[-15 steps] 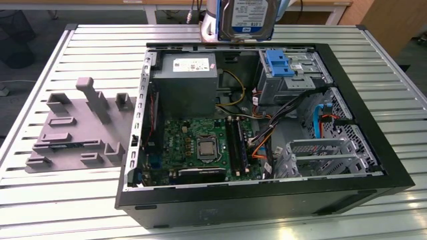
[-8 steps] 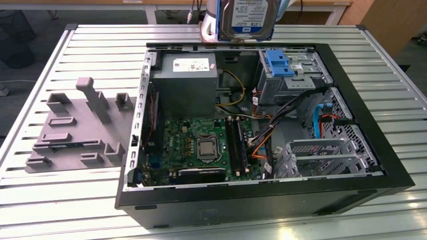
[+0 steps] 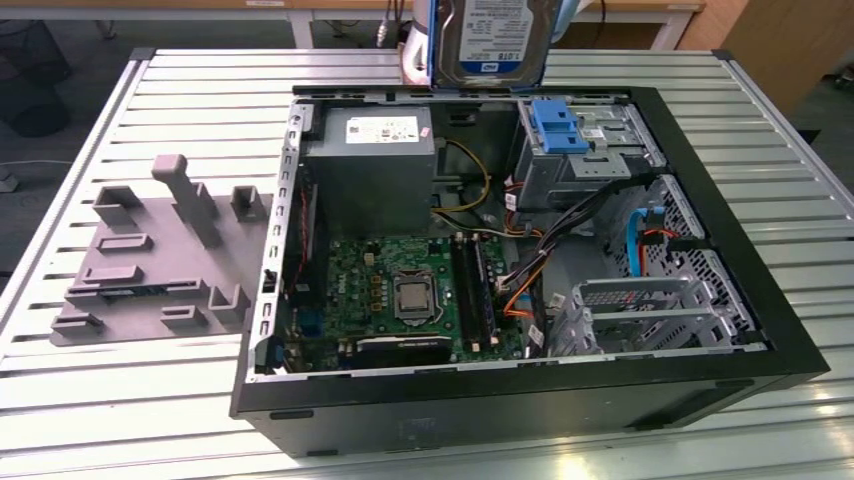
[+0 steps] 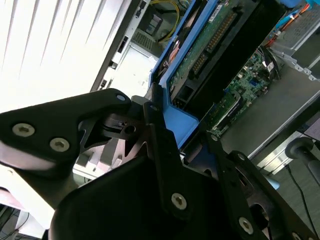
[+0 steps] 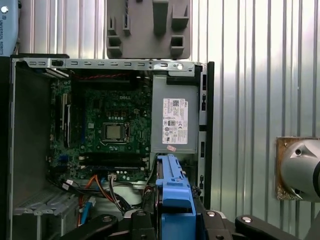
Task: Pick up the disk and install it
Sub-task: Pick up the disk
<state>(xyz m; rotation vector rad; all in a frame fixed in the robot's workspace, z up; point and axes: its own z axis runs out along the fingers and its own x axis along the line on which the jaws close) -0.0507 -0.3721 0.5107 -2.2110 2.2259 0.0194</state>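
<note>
The disk (image 3: 491,40), silver with a white-and-blue label, hangs upright over the far edge of the open computer case (image 3: 787,330). In the second wrist view its green circuit-board side (image 4: 215,45) and blue side rail face the camera. My gripper (image 4: 182,130) is shut on the disk's blue rail, with a black finger (image 4: 155,112) pressed against it. In the first wrist view the blue rail (image 5: 172,192) stands between the black gripper (image 5: 172,220) parts, above the case interior.
Inside the case are a grey power supply (image 3: 367,160) with a white sticker, a green motherboard (image 3: 387,290), a blue latch lying flat on top of the drive bay, and loose cables. A grey moulded fixture (image 3: 160,250) lies on the slatted table at the exterior view's left.
</note>
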